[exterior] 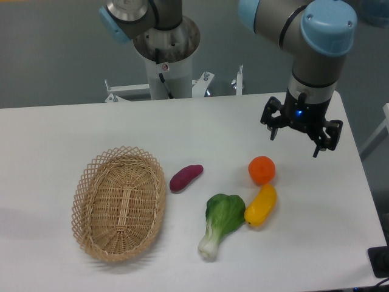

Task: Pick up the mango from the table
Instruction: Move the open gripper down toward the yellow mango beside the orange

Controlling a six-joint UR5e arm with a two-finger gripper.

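Observation:
The mango [261,205], a glossy yellow oblong fruit shading to orange at its upper end, lies on the white table [61,134] right of centre. Its lower end touches the leafy green vegetable beside it. My gripper [294,143] hangs above the table at the back right, up and to the right of the mango and well apart from it. Its dark fingers [271,131] are spread wide, and nothing sits between them.
A round orange [262,170] sits just behind the mango. A bok choy [220,220] lies to the mango's left, a purple sweet potato [185,177] near the centre, and an oval wicker basket [120,203] at the left. The arm's base column [166,58] stands at the back edge.

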